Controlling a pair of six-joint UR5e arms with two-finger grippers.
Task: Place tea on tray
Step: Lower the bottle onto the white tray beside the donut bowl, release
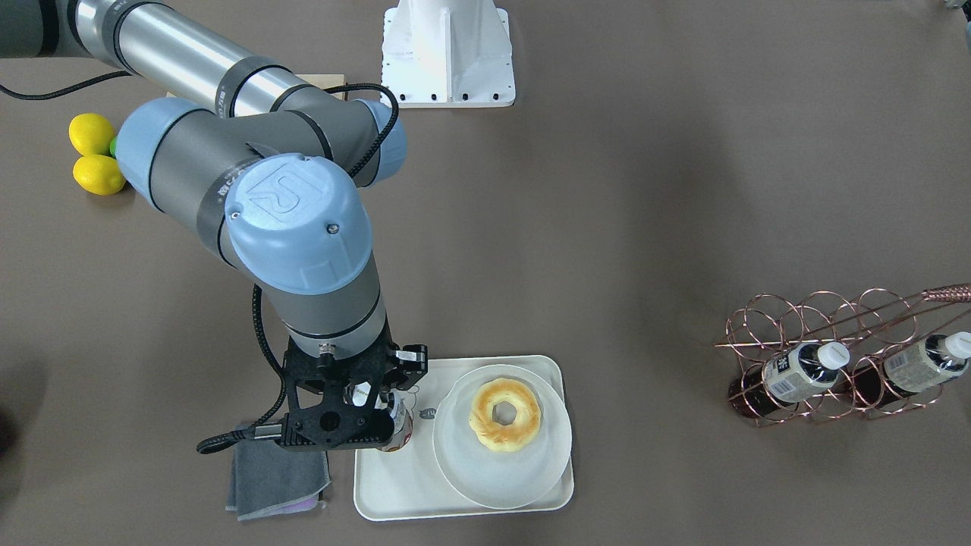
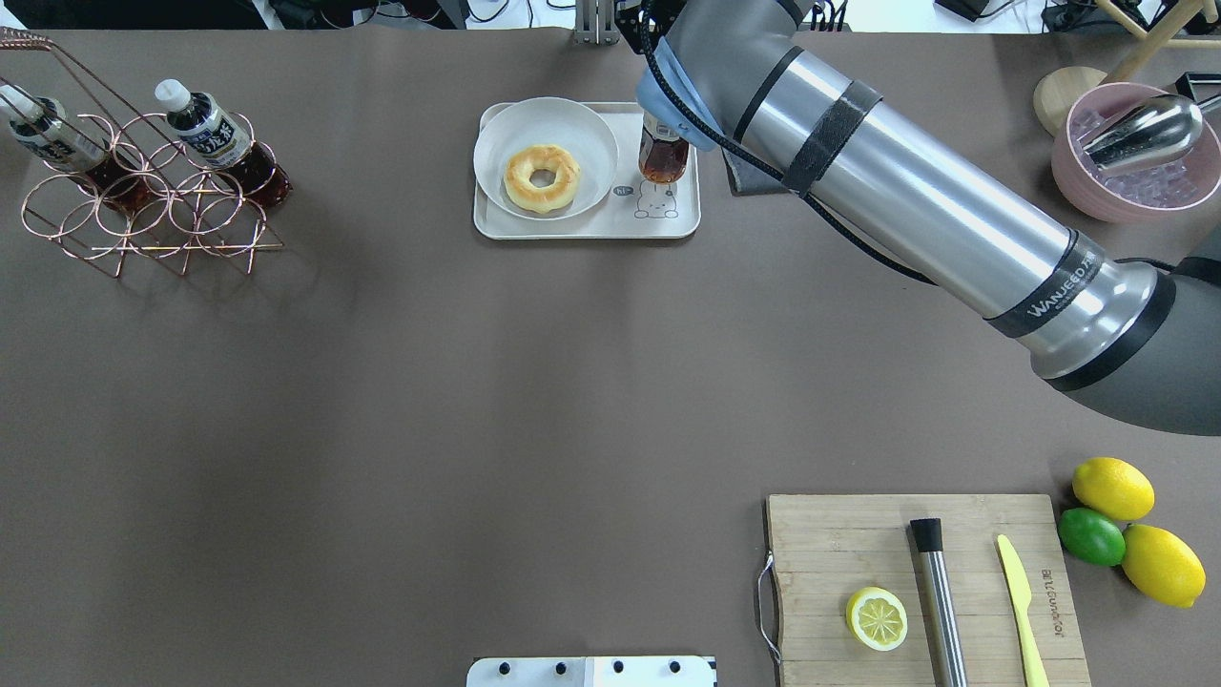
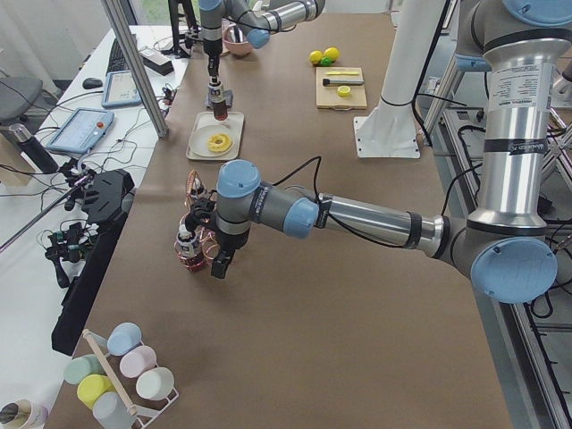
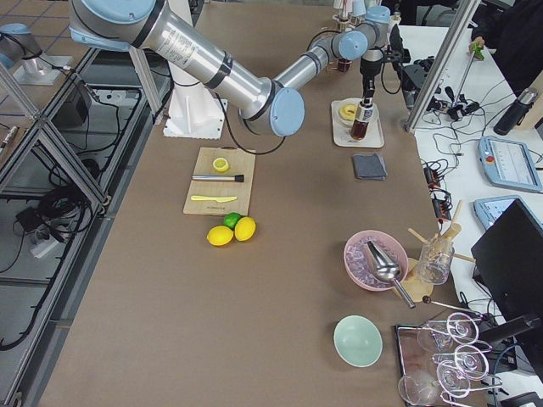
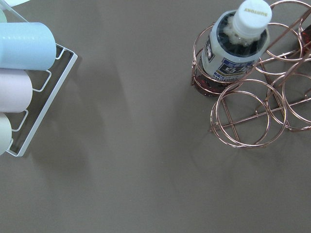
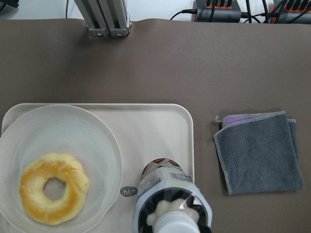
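The tea (image 1: 400,430), a small bottle of dark reddish-brown liquid, stands upright at the end of the cream-white tray (image 1: 394,485), beside the round plate. It also shows in the overhead view (image 2: 663,158), just above the bear drawing on the tray (image 2: 582,227). My right gripper (image 1: 385,415) is shut on the bottle's top from above. The right wrist view looks down on the tea's cap and label (image 6: 171,206). I cannot tell whether the bottle's base touches the tray. My left gripper (image 3: 217,261) hangs next to the copper rack; I cannot tell whether it is open.
A round white plate (image 2: 572,134) with a doughnut (image 2: 542,176) fills most of the tray. A folded grey cloth (image 6: 257,150) lies beside the tray. A copper wire rack (image 2: 143,205) holds two more bottles. A cutting board (image 2: 830,544), lemons and a pink ice bowl (image 2: 1135,181) stand on my right side.
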